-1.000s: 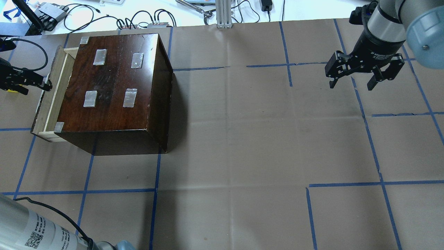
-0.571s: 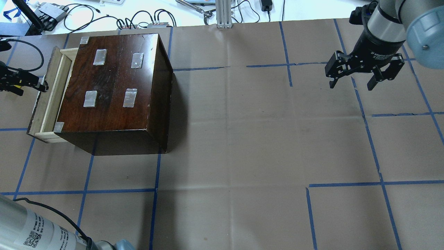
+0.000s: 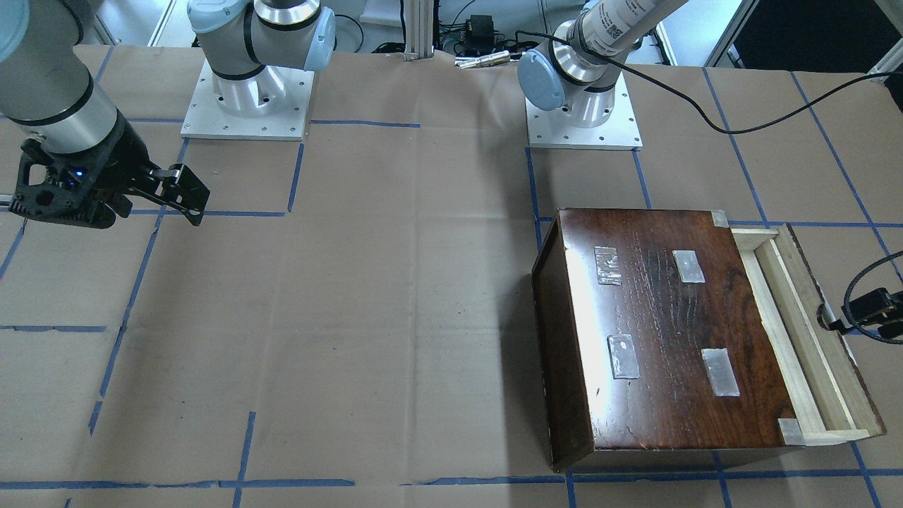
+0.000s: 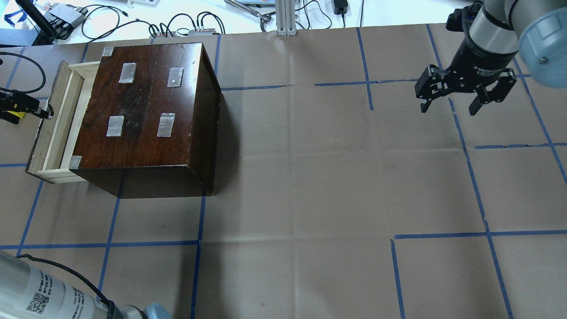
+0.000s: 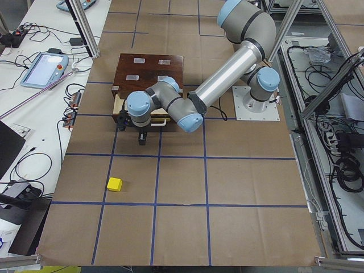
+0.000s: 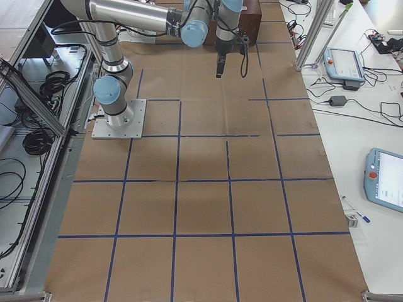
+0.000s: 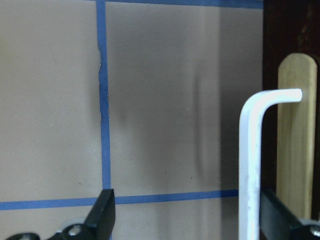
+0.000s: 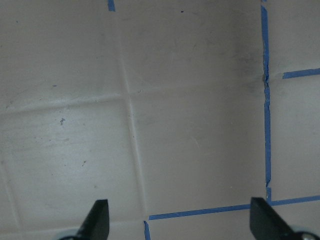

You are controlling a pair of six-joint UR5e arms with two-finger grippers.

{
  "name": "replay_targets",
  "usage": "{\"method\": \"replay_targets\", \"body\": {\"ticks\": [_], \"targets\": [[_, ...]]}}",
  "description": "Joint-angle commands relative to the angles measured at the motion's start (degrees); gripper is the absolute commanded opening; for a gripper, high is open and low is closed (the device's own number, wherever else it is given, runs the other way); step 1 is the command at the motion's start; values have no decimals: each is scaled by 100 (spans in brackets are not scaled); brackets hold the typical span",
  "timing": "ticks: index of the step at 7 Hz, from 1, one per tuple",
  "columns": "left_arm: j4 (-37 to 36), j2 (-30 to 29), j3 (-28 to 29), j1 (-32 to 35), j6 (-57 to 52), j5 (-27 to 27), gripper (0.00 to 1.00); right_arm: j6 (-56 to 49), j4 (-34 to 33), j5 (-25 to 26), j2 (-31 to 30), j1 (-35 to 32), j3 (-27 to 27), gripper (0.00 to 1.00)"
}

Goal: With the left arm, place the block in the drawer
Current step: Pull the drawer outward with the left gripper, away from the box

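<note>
Two claws in view, both spread open.

Far left, overhead view: left claw [image 4: 39,110] at the drawer front, level with the pull. Black cable [image 4: 37,73] looping in above it.

Left wrist view: fingers [image 7: 104,215] wide apart. White metal pull [image 7: 249,165] upright in the gap, close against one finger and well off the other. Cannot tell whether it touches. Nothing clamped.

Left side view: block [image 5: 115,183] on the table [image 4: 310,177], outside the drawer. Small yellow cube inside a blue-taped square. Well apart from cabinet and left claw, on the camera side of both.

Next right, overhead: drawer [image 4: 48,133]. Pale wood, shallow, partly out of the cabinet's left face. Narrow strip of its inside open to above.

Cabinet [image 4: 146,106]: dark glossy brown, upright on the table. Six grey tape patches [image 4: 127,72] on the top.

Middle: brown paper over the table, crossed by blue tape lines [image 4: 150,243].

Far right: right claw [image 4: 448,108] hanging above the table, fingers apart, well apart from the cabinet. Right wrist view: only paper and tape lines between the fingertips.
</note>
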State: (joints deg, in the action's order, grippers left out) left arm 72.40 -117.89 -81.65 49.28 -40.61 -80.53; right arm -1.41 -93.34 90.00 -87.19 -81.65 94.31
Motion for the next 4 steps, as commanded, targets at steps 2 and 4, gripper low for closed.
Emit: {"method": "replay_targets", "body": {"ticks": [2, 4], "targets": [[-208, -6, 0, -50, -8, -200, 98, 0, 0, 0, 0, 0, 0, 100], [-270, 3, 17, -138, -148, -209, 98, 0, 0, 0, 0, 0, 0, 100]]}}
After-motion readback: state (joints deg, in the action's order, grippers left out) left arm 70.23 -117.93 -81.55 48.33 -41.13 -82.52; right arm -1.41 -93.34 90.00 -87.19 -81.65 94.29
